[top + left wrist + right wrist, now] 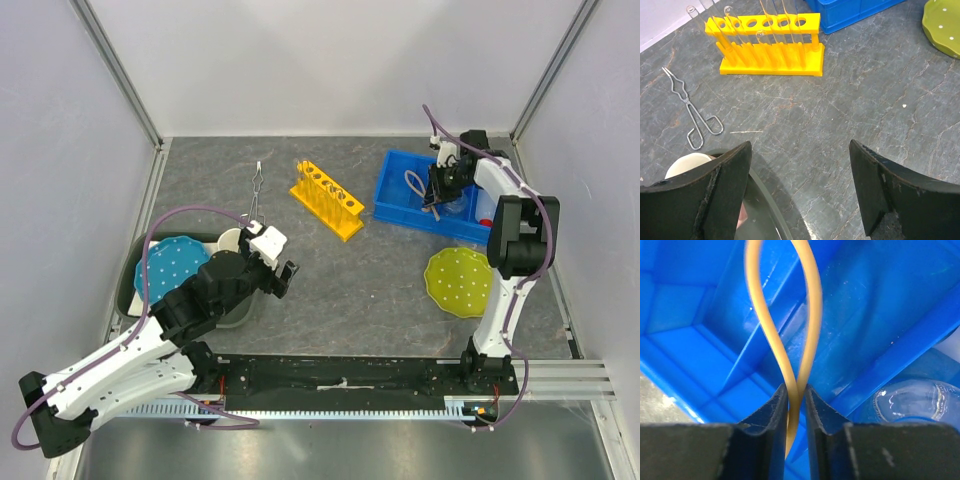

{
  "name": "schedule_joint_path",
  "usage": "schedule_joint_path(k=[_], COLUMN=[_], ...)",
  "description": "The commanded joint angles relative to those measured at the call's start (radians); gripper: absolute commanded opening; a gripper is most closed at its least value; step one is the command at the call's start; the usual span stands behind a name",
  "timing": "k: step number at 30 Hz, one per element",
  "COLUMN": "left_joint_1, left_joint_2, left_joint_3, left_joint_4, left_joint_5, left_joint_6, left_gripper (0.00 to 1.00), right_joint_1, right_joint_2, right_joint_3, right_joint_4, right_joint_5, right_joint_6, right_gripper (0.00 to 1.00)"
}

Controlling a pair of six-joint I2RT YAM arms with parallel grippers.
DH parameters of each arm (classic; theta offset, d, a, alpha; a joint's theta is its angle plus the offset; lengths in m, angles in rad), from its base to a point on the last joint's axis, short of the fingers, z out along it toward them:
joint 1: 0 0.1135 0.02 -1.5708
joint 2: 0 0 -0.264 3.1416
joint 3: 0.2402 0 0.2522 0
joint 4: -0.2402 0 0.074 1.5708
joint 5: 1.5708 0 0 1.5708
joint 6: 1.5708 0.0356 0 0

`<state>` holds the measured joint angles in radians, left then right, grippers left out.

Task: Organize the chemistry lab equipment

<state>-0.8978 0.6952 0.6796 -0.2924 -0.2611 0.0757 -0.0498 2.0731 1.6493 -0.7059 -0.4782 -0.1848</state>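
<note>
My right gripper is shut on the tan rubber loop and holds it over the blue bin. In the right wrist view the loop is pinched between the fingertips, and the gripper hangs inside the bin. A clear glass flask lies in the bin to the right. The yellow holed rack with thin clear rods stands mid-table. The metal tongs lie left of it. My left gripper is open and empty above the table. A red-tipped white bottle lies in the bin's right end.
A grey basin at the left holds a blue dotted plate and a cream mug. A green dotted plate lies near the right arm. White walls enclose the table.
</note>
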Motion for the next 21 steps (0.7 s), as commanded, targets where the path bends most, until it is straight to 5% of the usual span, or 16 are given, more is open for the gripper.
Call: schedule_joint_path(k=[1,12,21], left_joint_1=[0.004,0.005,0.003], left_joint_2=[-0.005,-0.008,-0.025], left_joint_3=[0.001,-0.006,-0.011], left_joint_4=[0.01,0.013,0.015], left_joint_5=[-0.018,-0.014,-0.012], left_joint_6=[0.045,0.05,0.052], left_gripper=[0.84,0.84,0.84], right_joint_1=[0.002,0.001,0.001], right_joint_2=[0.038,-0.017,-0.014], right_joint_3=[0.044,0.053,0.06], right_joint_4=[-0.02,-0.02,-0.009], right_joint_5=[0.021,-0.01,-0.003], right_joint_6=[-0.022,-0.024,-0.015], right_gripper=[0.28,0.44,0.22])
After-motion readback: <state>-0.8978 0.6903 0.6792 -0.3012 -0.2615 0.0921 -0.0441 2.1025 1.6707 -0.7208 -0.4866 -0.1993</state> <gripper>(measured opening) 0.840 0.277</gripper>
